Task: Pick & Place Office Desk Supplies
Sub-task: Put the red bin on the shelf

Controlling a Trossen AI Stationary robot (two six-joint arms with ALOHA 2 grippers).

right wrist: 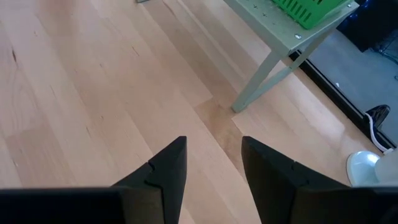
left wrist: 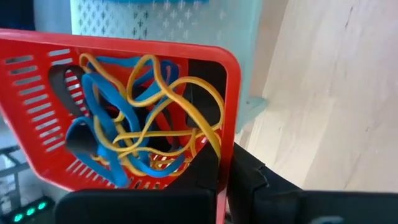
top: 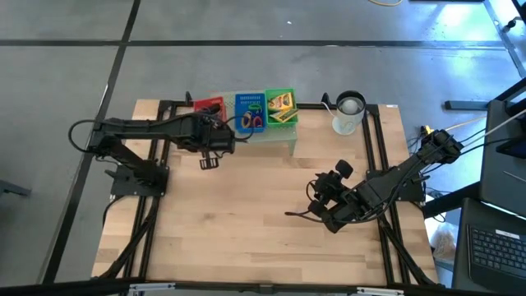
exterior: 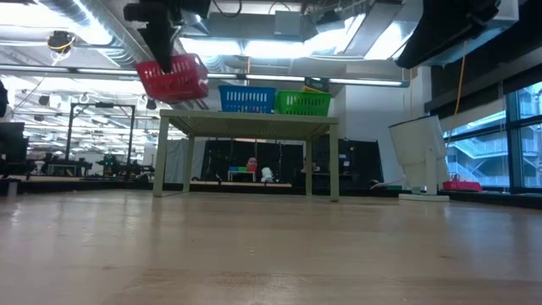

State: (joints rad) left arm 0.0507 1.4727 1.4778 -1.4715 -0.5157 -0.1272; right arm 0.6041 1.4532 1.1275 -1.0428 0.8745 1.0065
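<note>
The left gripper (left wrist: 224, 186) is pinching the rim of the red tray (exterior: 174, 79), holding it tilted above the riser's (exterior: 250, 125) left end, with blue and yellow rubber bands (left wrist: 134, 118) lying tangled inside. The blue tray (top: 250, 111) and green tray (top: 280, 106) are sitting on the riser. The right gripper (right wrist: 212, 163) is hovering with fingers parted and empty over the bare table (top: 246, 222).

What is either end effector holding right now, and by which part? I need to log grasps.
The left end effector grips the red tray by its rim, lifted off the riser. The right end effector is open, holding nothing.
</note>
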